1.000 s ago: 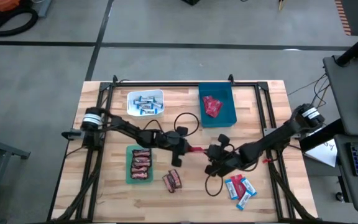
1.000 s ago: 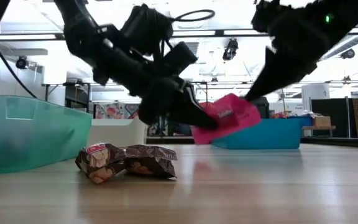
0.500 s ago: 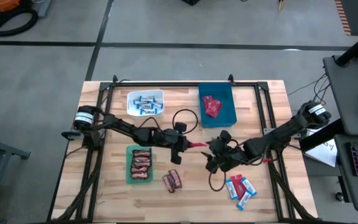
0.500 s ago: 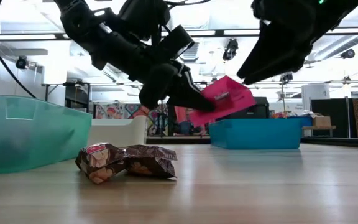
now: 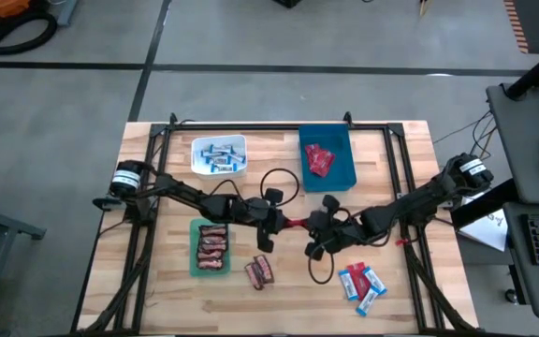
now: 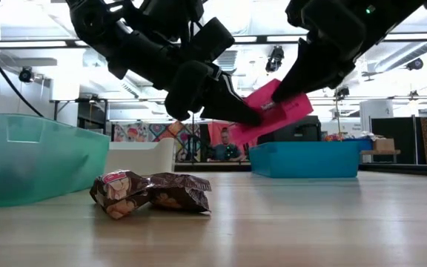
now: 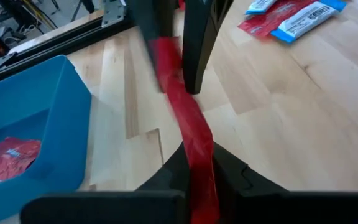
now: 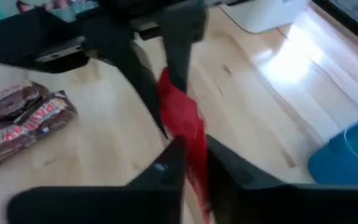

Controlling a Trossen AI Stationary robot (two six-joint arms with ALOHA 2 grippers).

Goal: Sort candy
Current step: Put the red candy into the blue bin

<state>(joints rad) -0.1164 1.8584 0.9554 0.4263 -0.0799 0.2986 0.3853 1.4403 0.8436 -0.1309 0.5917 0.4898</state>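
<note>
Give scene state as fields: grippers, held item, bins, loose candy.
left gripper: shut on red packet, mid-table, raised
right gripper: shut on the same packet's other end
white bin: blue-and-white bars
blue bin: red packets
green bin: brown bars
loose: two brown bars near the green bin; blue-and-white bars near the front right

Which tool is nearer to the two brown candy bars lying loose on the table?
Left. The left tool hangs just above and beside the brown candy bars; the right tool sits farther off, across the red packet both hold.
</note>
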